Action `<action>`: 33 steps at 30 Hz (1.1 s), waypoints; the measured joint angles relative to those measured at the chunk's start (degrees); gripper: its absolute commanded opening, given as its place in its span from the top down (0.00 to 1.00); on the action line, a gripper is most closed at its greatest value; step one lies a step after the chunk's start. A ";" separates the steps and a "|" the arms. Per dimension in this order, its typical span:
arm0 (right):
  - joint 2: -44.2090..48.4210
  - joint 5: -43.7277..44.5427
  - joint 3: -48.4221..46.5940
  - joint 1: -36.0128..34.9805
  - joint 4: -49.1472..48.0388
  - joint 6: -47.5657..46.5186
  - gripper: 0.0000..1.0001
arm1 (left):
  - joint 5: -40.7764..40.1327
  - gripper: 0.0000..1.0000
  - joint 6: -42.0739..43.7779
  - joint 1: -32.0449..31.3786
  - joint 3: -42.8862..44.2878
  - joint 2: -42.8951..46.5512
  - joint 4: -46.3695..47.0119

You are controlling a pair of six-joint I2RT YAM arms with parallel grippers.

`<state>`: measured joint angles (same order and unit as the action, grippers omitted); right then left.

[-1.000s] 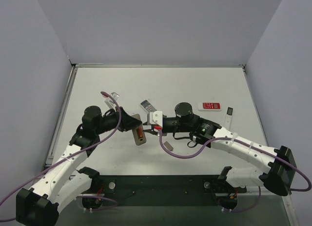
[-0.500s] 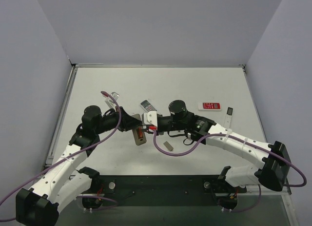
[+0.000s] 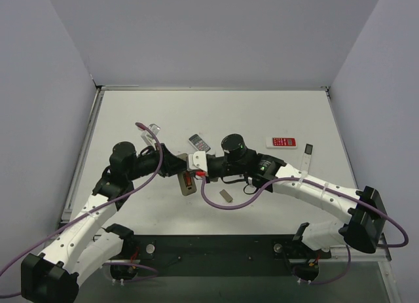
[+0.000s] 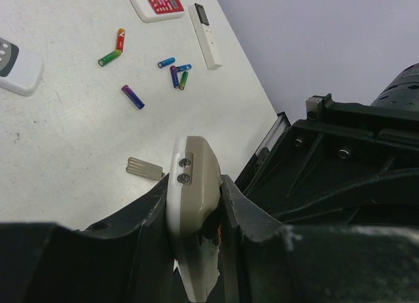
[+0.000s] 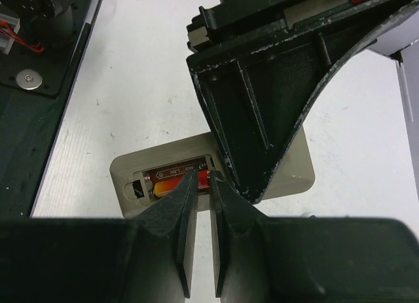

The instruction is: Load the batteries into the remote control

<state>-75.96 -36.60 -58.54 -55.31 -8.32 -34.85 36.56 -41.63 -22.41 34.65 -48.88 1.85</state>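
My left gripper (image 3: pixel 178 170) is shut on the remote control (image 3: pixel 188 183) and holds it above the table, tan-grey back up and battery bay open. In the left wrist view the remote (image 4: pixel 194 172) stands edge-on between the gripper's jaws (image 4: pixel 194 201). My right gripper (image 3: pixel 197 174) meets it from the right. In the right wrist view the right gripper (image 5: pixel 204 180) is closed with its tips at the red end of a red-and-yellow battery (image 5: pixel 167 182) that lies in the remote's bay (image 5: pixel 127 171). Several loose batteries (image 4: pixel 177 74) lie on the table.
A small grey cover plate (image 3: pixel 225 196) lies just under the right arm; it also shows in the left wrist view (image 4: pixel 144 167). A red flat remote (image 3: pixel 283 142), a slim white remote (image 3: pixel 308 156) and a white remote with a dark display (image 3: pixel 199 142) lie at the back.
My right gripper has moved left up to the remote's open bay. The left arm has held the remote almost still.
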 measured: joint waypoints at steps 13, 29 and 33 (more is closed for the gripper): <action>-0.87 3.15 -1.79 -2.51 2.56 -4.37 0.96 | -0.35 1.00 -0.72 -0.02 0.00 0.17 -0.42; -1.36 6.38 -0.94 -2.78 1.68 -4.85 0.97 | -3.10 1.00 -0.74 0.24 0.00 1.03 -2.58; -2.10 6.64 -0.94 -3.02 0.87 -4.87 0.97 | -3.82 1.00 -0.79 0.52 0.00 1.07 -2.97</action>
<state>-78.06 -29.95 -59.48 -58.33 -7.44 -39.72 32.73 -42.41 -21.89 34.65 -47.81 -1.13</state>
